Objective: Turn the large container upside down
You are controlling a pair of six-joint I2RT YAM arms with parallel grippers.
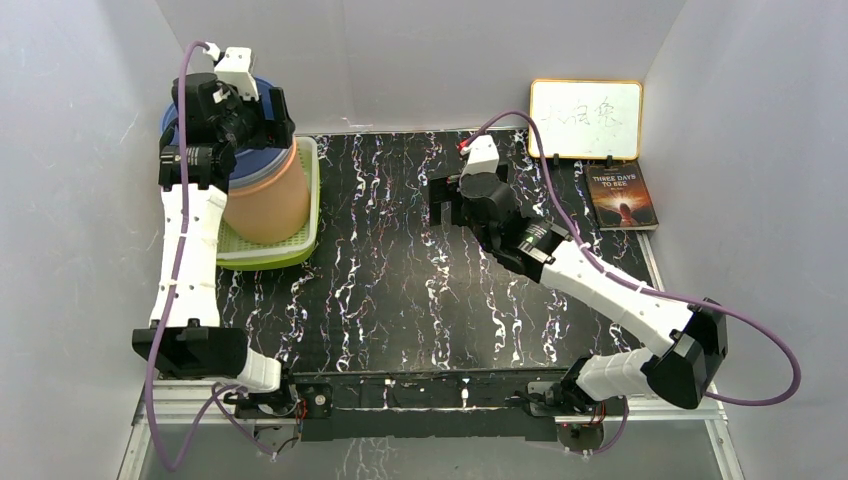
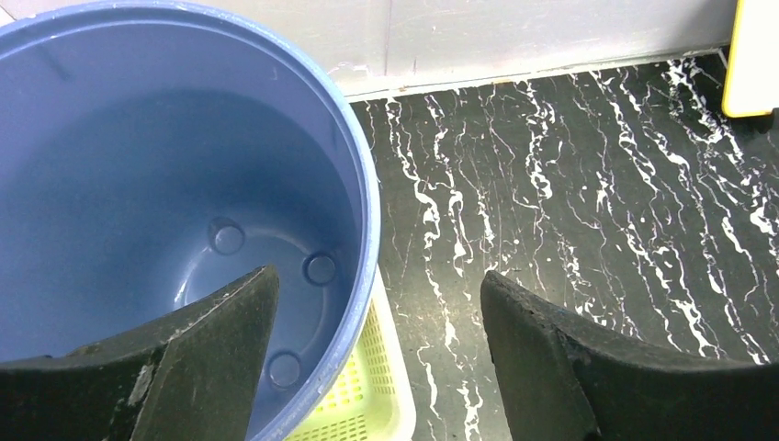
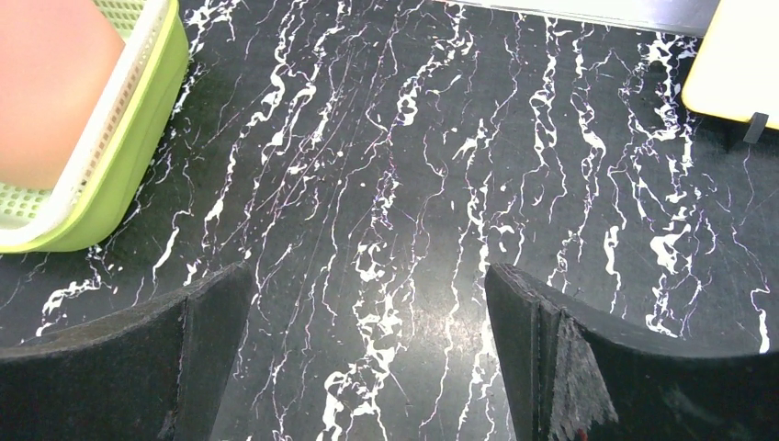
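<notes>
The large container (image 1: 268, 200), orange outside and blue inside (image 2: 138, 184), stands upright in a green mesh basket (image 1: 290, 255) at the far left of the table. My left gripper (image 1: 262, 108) is open above the container's right rim (image 2: 369, 230). One finger (image 2: 211, 349) is over the inside and the other (image 2: 551, 358) is outside, and neither touches the rim. My right gripper (image 1: 440, 200) is open and empty (image 3: 367, 271) over the middle of the black marbled table. The container's orange side (image 3: 46, 92) and the basket (image 3: 110, 175) show at the top left of the right wrist view.
A yellow-framed whiteboard (image 1: 586, 119) leans on the back wall at the right, with a dark book (image 1: 622, 198) lying in front of it. Grey walls close the left, back and right sides. The basket's corner (image 2: 367, 386) shows under the container rim.
</notes>
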